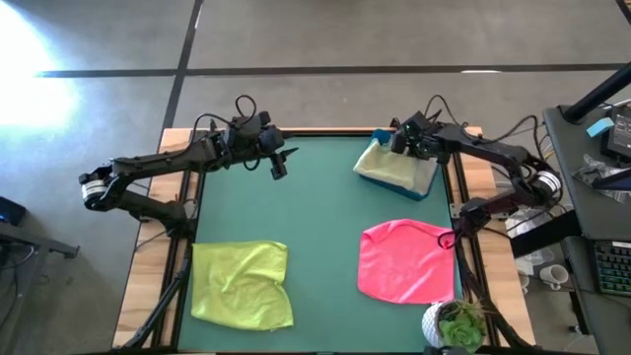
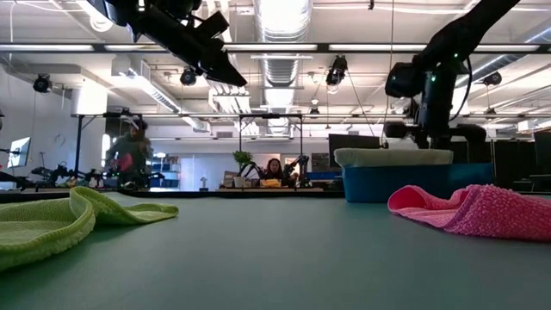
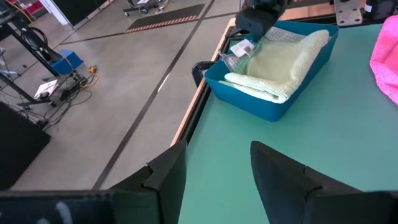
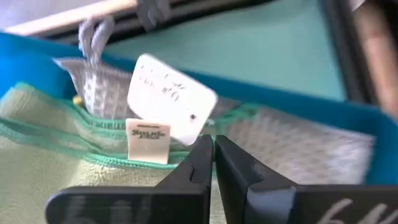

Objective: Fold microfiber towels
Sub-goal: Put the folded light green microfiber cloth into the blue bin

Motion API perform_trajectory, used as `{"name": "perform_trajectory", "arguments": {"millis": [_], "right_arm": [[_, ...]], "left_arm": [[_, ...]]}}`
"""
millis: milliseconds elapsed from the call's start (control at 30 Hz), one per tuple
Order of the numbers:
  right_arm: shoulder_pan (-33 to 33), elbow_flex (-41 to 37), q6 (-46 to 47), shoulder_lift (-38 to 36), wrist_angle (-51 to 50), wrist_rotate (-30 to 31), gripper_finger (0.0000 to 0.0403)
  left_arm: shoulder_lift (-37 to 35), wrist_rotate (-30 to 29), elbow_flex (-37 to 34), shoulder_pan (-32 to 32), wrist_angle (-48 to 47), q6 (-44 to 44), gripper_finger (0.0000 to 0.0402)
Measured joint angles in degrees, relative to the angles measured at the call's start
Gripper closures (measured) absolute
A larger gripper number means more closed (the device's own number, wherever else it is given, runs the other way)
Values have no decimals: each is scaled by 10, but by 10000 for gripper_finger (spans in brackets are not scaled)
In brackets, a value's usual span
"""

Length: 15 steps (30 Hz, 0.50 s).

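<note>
Pale green towel [image 1: 386, 164] lies in the blue bin [image 1: 422, 183], where the right gripper [image 4: 213, 163] has its fingers clenched on its edge. Left gripper [image 3: 214, 180] hovers, fingers released.

**Two towels on the mat, the rest in the bin**

We saw the lime green towel [image 1: 242, 284] lying rumpled at the near left of the table, the hot pink towel [image 1: 406, 260] spread loosely at the near right. A pale green towel [image 3: 280, 59] lay folded in the bin, grey cloth [image 4: 298, 140] beneath it.
</note>
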Motion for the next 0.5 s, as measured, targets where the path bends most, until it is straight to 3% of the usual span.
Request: {"name": "perform_trajectory", "arguments": {"millis": [267, 500], "right_arm": [[0, 3, -41, -14, -4, -18, 387], [0, 12, -64, -16, -6, -64, 325]], "left_arm": [[0, 0, 0, 0, 1, 10, 240], [0, 0, 0, 0, 1, 30, 240]]}}
